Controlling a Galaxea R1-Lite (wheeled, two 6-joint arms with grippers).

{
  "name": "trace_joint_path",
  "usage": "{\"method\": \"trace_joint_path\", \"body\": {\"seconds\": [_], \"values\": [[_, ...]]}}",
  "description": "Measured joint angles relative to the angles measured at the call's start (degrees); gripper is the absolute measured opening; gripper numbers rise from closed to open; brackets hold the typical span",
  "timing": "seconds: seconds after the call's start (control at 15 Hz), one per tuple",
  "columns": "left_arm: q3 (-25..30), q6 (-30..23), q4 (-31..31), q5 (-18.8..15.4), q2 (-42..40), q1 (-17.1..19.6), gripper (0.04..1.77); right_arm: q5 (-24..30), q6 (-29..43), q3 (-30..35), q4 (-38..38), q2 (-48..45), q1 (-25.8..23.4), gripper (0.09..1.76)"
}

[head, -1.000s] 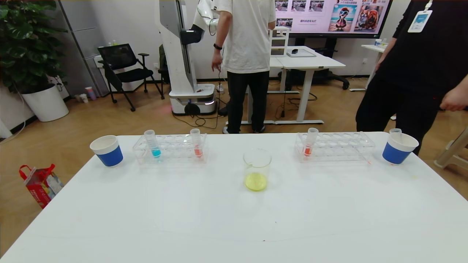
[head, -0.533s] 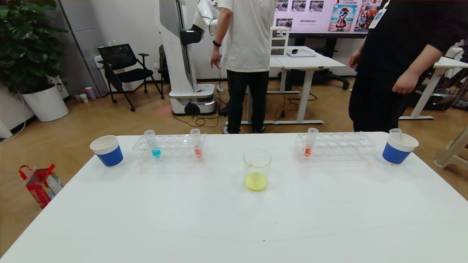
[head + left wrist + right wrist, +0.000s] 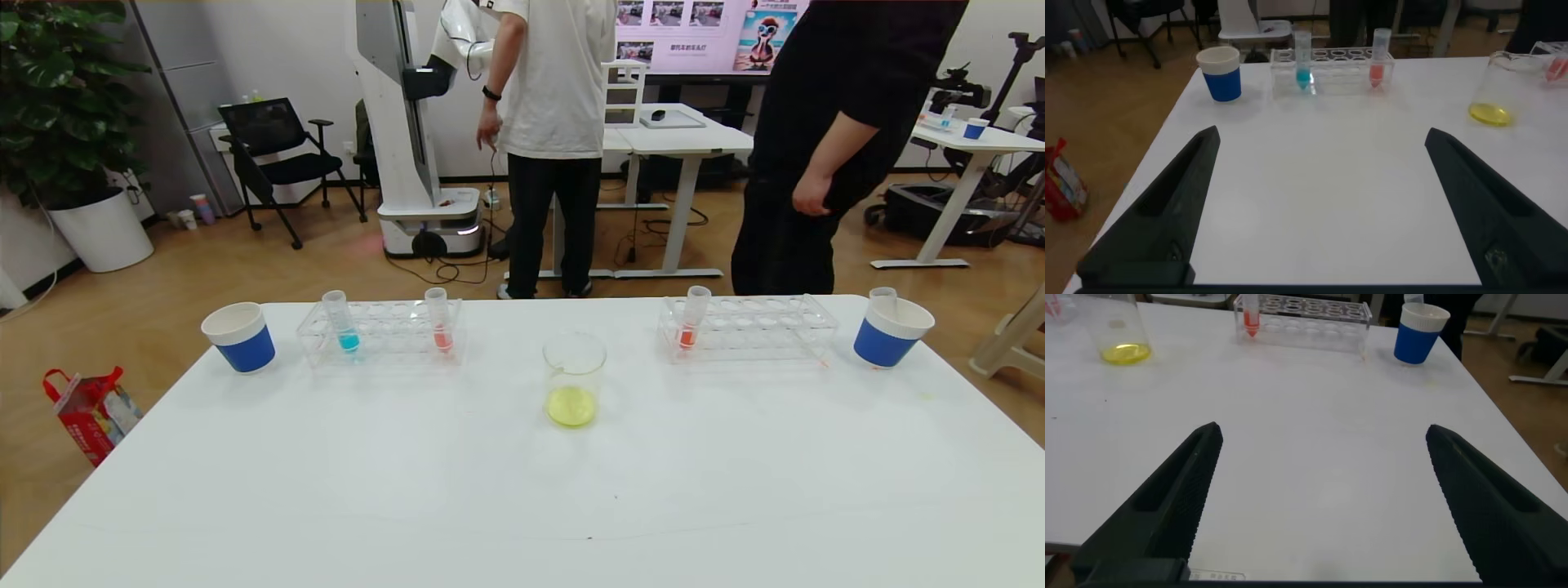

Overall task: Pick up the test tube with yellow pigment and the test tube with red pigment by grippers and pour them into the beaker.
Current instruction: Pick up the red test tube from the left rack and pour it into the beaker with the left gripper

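The clear beaker (image 3: 574, 378) stands mid-table with yellow liquid in its bottom. No tube with yellow liquid shows. The salmon-red test tube (image 3: 438, 319) stands in the left rack (image 3: 384, 335), beside a blue-liquid tube (image 3: 340, 321). A more orange-red tube (image 3: 692, 318) stands in the right rack (image 3: 755, 329). Neither gripper shows in the head view. My left gripper (image 3: 1323, 132) is open and empty over bare table near the front edge, far from the salmon-red tube (image 3: 1378, 61). My right gripper (image 3: 1324, 428) is open and empty too, well short of the beaker (image 3: 1118, 331).
Blue-and-white paper cups stand at the far left (image 3: 239, 336) and far right (image 3: 890, 331); the right one holds an empty-looking tube (image 3: 882, 294). Two people stand behind the table's far edge. A red bag (image 3: 90, 408) lies on the floor at the left.
The person in black has walked left behind the table. Nothing on the table has moved.
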Motion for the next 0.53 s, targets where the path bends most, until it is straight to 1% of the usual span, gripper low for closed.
{"method": "trace_joint_path", "body": {"seconds": [0.07,0.2,0.4,0.47,0.53], "values": [[-1.5,-0.1,-3.2,0.0,4.4,-0.2,1.75,0.0,0.0,0.0,0.0,0.0,0.0,1.74],[-4.1,0.0,-13.3,0.0,15.9,-0.4,1.75,0.0,0.0,0.0,0.0,0.0,0.0,1.74],[-6.0,0.3,-28.7,0.6,33.4,-1.3,1.75,0.0,0.0,0.0,0.0,0.0,0.0,1.74],[-6.4,0.2,-33.1,1.6,38.5,-2.3,1.75,0.0,0.0,0.0,0.0,0.0,0.0,1.74],[-6.9,-0.1,-37.9,3.6,44.3,-4.1,1.75,0.0,0.0,0.0,0.0,0.0,0.0,1.74]]}}
